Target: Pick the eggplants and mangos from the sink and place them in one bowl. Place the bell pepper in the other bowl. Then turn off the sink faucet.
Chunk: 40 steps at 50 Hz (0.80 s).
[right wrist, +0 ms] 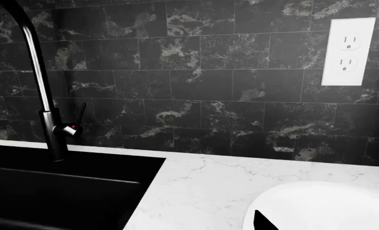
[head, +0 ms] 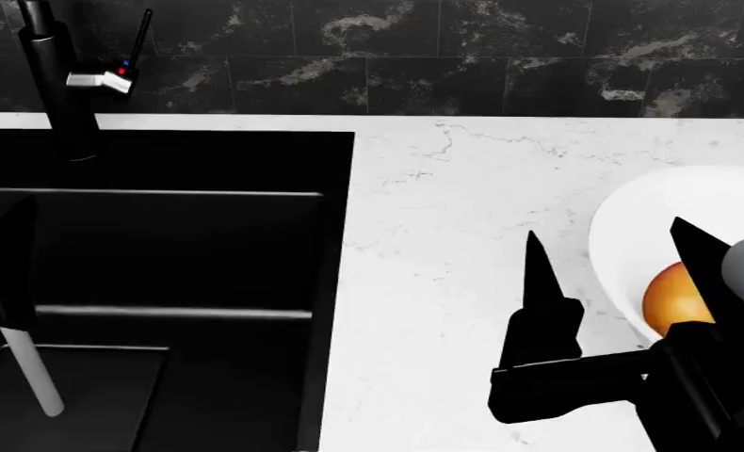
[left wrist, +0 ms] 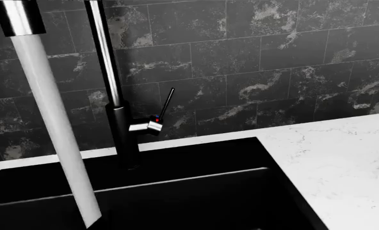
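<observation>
Above the white bowl [head: 636,221] holding a mango [head: 676,299], the right fingers [head: 548,282] stand spread and empty

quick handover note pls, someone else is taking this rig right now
Right end effector: open, empty, over the white bowl.
Left end effector: only a dark part at the head view's left edge; state unclear.
Mango lies in that bowl. No eggplant, bell pepper or second bowl in view.
Sink: no produce visible in the part shown.
Faucet running, water stream pouring; lever untouched.
Left: check the remaining produce, then shut the faucet.
</observation>
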Tool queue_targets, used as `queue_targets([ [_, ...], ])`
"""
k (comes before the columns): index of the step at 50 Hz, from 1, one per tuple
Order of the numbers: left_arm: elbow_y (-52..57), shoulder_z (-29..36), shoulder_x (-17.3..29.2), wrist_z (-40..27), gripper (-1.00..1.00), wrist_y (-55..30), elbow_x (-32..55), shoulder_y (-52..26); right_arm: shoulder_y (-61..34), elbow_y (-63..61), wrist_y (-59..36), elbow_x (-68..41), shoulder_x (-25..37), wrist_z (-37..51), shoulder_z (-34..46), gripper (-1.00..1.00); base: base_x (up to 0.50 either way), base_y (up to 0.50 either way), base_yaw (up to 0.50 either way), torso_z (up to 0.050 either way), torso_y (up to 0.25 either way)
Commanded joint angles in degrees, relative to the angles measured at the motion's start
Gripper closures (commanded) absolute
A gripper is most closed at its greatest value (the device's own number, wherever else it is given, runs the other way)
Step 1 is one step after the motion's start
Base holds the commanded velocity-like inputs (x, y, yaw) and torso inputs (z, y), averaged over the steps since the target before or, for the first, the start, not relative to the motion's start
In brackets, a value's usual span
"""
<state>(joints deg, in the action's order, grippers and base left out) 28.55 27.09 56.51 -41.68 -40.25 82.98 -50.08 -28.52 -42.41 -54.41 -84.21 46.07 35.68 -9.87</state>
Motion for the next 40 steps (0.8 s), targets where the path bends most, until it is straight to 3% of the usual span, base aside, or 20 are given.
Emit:
queue_targets([
  [1, -0.05, 0.09, -0.18, 0.17, -1.0, 0.47, -0.3, 0.82, 0.52, 0.52, 0.76, 0.47, -0.74, -0.34, 0.08, -1.0, 0.0, 0.5, 0.0, 0.0, 0.0],
  [30, -0.17, 1.13, -1.5, 0.09, -1.0, -0.17, -0.67, 0.57, 2.69, 1.37, 2.75, 5.82, -2.94, -3.23, 1.38, -1.0, 0.0, 0.5, 0.0, 0.0, 0.0],
  [40, -0.53, 1.32, -1.76, 0.26, -1.0, -0.3, -0.92, 0.37, 2.75, 2.06, 3.17, 7.65, -3.51, -4.21, 2.32, -1.0, 0.01, 0.11, 0.0, 0.0, 0.0],
])
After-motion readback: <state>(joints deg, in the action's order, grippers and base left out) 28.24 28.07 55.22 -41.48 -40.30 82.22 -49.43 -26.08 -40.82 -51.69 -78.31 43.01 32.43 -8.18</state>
